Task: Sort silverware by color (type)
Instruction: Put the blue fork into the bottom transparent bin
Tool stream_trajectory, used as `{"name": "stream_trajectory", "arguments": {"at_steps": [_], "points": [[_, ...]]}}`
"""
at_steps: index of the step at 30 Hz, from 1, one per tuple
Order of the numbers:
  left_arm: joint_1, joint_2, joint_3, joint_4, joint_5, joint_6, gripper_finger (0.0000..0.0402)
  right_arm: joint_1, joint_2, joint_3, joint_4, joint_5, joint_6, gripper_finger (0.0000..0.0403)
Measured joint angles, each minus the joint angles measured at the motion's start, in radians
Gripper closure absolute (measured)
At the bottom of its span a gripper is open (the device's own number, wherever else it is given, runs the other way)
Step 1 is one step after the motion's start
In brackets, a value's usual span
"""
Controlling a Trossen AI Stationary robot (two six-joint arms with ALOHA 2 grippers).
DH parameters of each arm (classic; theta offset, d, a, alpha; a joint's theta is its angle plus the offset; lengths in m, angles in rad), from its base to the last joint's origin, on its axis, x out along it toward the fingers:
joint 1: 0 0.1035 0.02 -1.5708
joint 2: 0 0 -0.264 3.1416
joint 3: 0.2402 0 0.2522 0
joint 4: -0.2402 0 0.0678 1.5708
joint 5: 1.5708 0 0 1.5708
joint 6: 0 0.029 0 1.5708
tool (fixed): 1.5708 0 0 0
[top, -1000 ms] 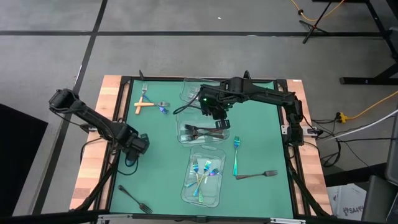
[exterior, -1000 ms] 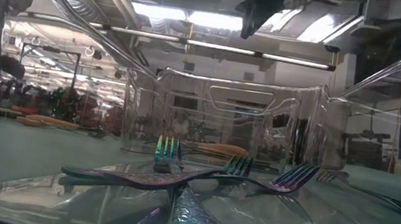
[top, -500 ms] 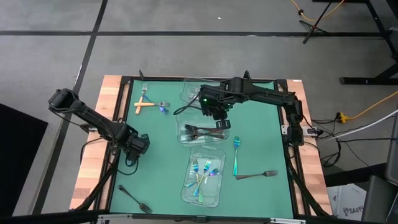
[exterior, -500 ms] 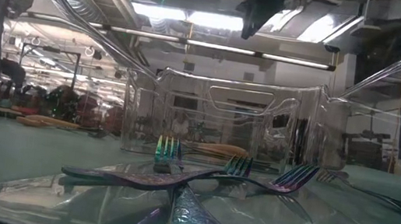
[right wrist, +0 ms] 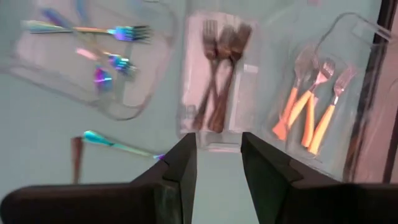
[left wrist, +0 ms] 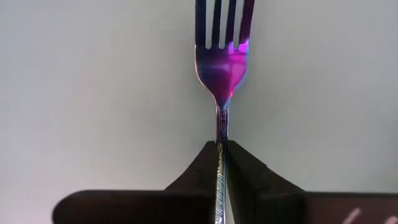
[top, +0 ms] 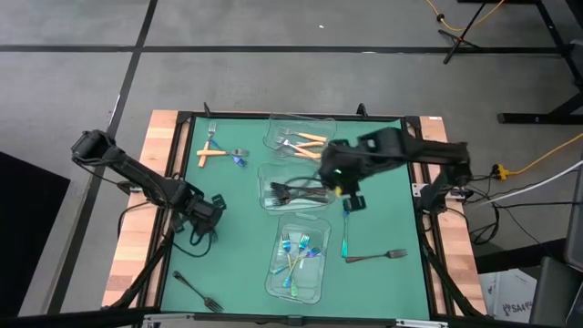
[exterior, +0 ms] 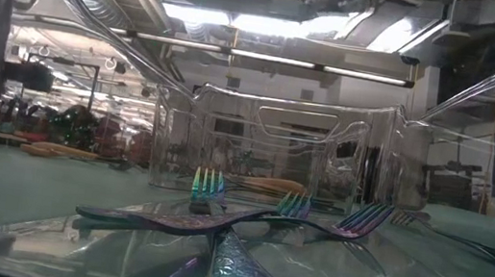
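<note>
Left pincer (left wrist: 222, 148) is clamped on the thin handle of an iridescent fork (left wrist: 222, 65), tines pointing straight ahead, looks stiff, light and slick so mid-handle seems smart, while the right pincer (right wrist: 216, 155) hovers apart near the dark forks (right wrist: 217, 68).

The right tool (top: 350, 194) no longer hangs over the far end of the middle container (top: 293, 189); it now sits beside that container's right edge, just above the loose iridescent fork (top: 346, 228) on the tabletop (top: 237, 237). The left tool (left wrist: 222, 163) has narrowed its jaws and now clamps an iridescent fork's handle (left wrist: 219, 171).
</note>
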Motion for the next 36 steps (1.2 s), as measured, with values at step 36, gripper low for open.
{"name": "stream_trajectory", "arguments": {"at_steps": [36], "points": [[0.0, 0.13, 0.276, 1.088, -0.292, -1.537, 0.0391, 0.091, -0.536, -0.899, 0.287, 0.173, 0.366, 0.0288]]}}
